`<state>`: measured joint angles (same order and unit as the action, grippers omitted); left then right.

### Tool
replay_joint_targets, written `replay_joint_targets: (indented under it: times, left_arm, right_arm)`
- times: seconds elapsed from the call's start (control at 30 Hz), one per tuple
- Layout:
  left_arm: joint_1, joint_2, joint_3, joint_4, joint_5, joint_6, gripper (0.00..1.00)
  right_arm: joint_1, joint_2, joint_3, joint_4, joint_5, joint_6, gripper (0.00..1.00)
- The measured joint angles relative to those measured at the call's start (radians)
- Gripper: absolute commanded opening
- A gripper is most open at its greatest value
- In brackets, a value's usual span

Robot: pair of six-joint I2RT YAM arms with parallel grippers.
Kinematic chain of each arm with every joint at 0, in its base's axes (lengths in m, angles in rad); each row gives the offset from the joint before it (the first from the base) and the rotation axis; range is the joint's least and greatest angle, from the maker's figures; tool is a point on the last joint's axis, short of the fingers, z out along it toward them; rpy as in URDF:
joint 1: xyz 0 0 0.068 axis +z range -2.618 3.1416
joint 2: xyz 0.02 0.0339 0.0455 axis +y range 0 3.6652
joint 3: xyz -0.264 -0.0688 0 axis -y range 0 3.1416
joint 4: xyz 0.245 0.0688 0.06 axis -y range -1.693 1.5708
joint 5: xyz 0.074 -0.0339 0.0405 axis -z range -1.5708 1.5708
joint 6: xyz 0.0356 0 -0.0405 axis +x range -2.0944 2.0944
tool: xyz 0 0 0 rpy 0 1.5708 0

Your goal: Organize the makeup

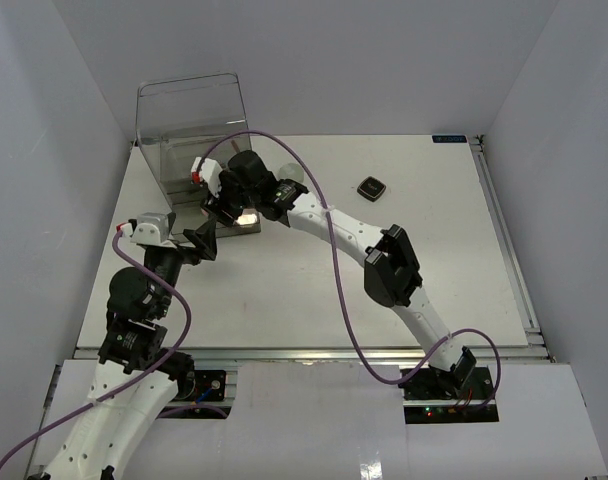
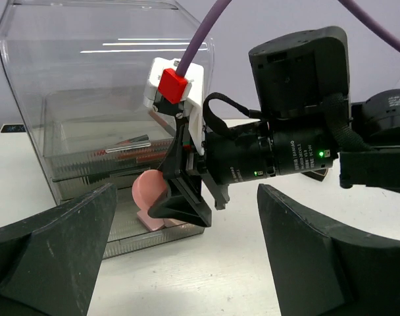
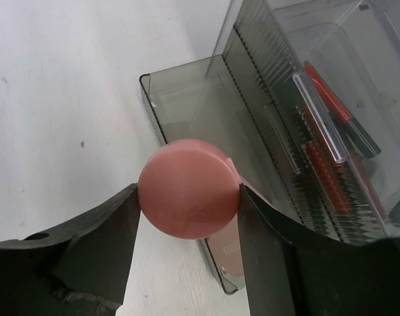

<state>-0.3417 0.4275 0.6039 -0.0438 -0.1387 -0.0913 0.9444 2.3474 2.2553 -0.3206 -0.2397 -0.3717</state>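
Note:
My right gripper (image 3: 188,209) is shut on the pink disc (image 3: 187,196) and holds it on edge over the front edge of the open bottom drawer (image 3: 187,105) of the clear drawer box (image 1: 189,120). A pink square compact (image 3: 231,255) lies in that drawer under the disc. The disc (image 2: 149,189) and the compact (image 2: 152,221) also show in the left wrist view. Red-and-black sticks (image 3: 331,105) lie in a drawer above. A black square compact (image 1: 372,187) lies on the table at the back right. My left gripper (image 2: 187,263) is open and empty, just in front of the right gripper (image 1: 234,208).
The clear drawer box (image 2: 88,79) stands at the table's back left. The right arm (image 1: 384,260) reaches diagonally across the table's middle. The right wrist body (image 2: 299,131) fills the space ahead of my left gripper (image 1: 199,240). White walls enclose the table.

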Motion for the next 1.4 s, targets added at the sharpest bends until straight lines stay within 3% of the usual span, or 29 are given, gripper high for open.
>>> replay_joint_targets:
  times: [0.2,0.3,0.63,0.73,0.93,1.13,1.27,1.33,1.4]
  left_arm:
    - [0.004,-0.01,-0.007,0.0,-0.009,0.004,0.98]
    - [0.007,-0.01,-0.007,0.0,-0.009,0.005,0.98]
    - [0.009,-0.006,-0.007,0.001,-0.008,0.005,0.98]
    - [0.01,0.004,-0.007,0.0,-0.008,0.005,0.98]
    - [0.012,0.024,-0.008,0.001,0.003,0.007,0.98]
    - [0.013,0.123,-0.009,0.029,0.136,-0.003,0.98]
    - [0.013,0.295,0.001,0.05,0.299,-0.036,0.72]
    - [0.013,0.413,0.034,0.047,0.362,-0.066,0.68]
    - [0.005,0.543,0.092,0.025,0.411,-0.106,0.71]
  right_arm:
    - [0.02,0.081,0.014,0.151,0.151,0.055,0.29]
    - [0.035,0.126,0.01,0.206,0.244,0.057,0.49]
    - [0.07,0.161,-0.04,0.371,0.4,0.036,0.95]
    - [0.069,0.161,-0.055,0.378,0.395,0.034,0.9]
    - [0.055,0.111,-0.152,0.348,0.34,0.042,0.9]
    - [-0.02,-0.153,-0.372,0.157,0.132,0.029,0.9]
    - [-0.22,-0.49,-0.638,0.08,-0.194,0.027,0.9]
    - [-0.375,-0.634,-0.741,0.064,-0.301,0.031,0.9]
    - [-0.513,-0.769,-0.848,0.06,-0.345,0.028,0.9]
